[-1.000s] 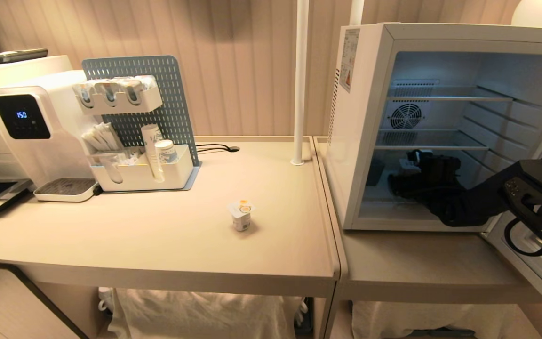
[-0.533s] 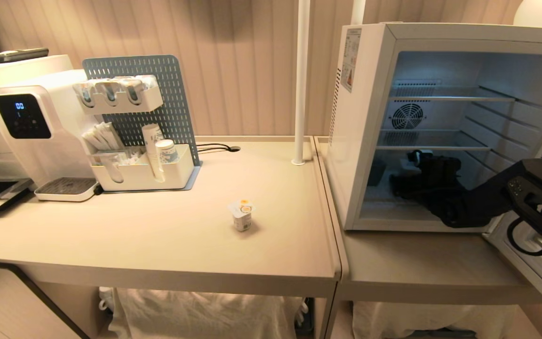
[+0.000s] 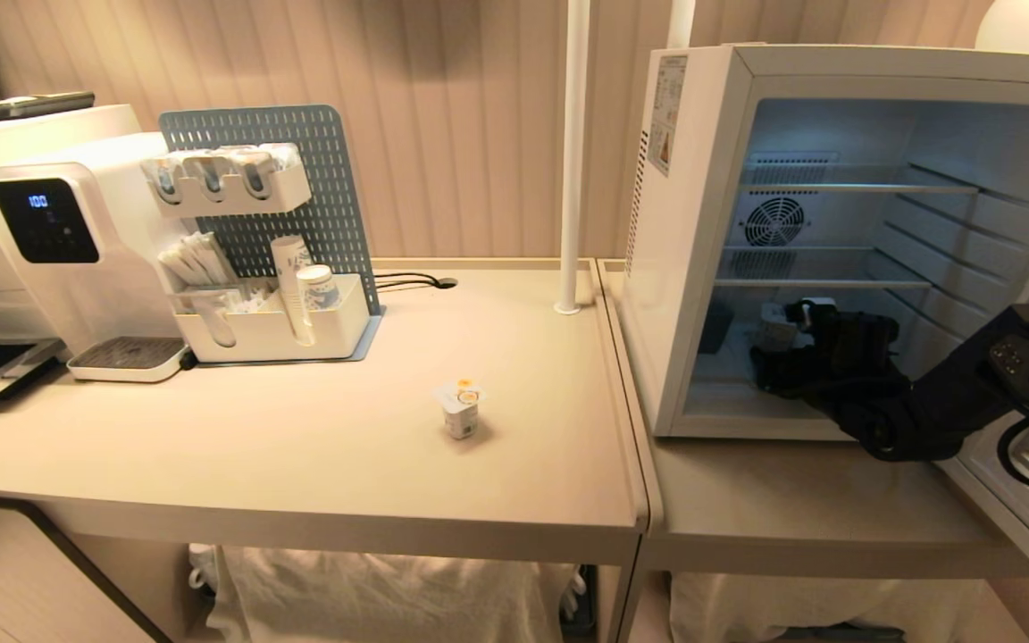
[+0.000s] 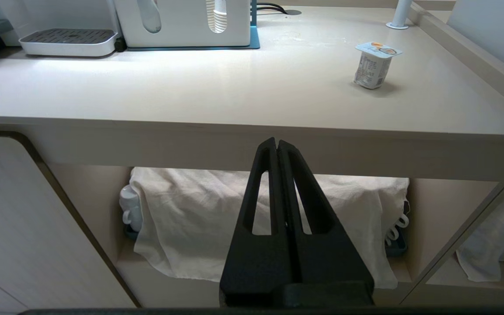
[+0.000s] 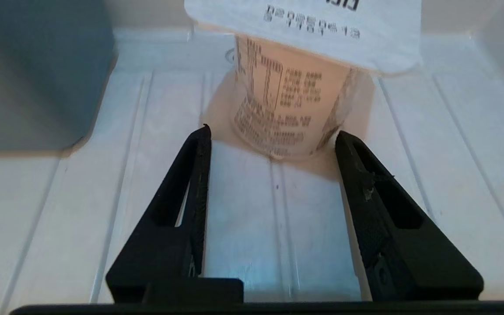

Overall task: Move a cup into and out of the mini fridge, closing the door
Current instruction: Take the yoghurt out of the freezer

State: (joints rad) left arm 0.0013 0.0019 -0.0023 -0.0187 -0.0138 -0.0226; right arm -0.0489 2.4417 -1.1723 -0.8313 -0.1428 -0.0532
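Observation:
The white mini fridge [image 3: 689, 241] stands open on the right counter, its door [image 3: 1015, 509] swung out at the far right. A printed cup [image 5: 291, 92] with a white foil lid stands on the fridge floor [image 5: 243, 227]; in the head view this cup [image 3: 776, 323] shows below the lowest wire shelf. My right gripper [image 5: 273, 131] is inside the fridge, open, its fingertips either side of the cup's base without touching it. A second small cup [image 3: 460, 408] stands on the left table. My left gripper [image 4: 277, 142] hangs shut and empty below the table's front edge.
A dark grey block [image 5: 37, 74] sits on the fridge floor beside the cup. Wire shelves [image 3: 836, 279] span the fridge above my right arm. A white pole [image 3: 570, 161] rises by the fridge. A water dispenser [image 3: 59, 241] and an organiser [image 3: 273, 313] stand at the back left.
My right arm has moved a little inside the fridge, and the cup now shows partly behind the gripper on the fridge floor. The fingers stand a little narrower. The left arm has not moved.

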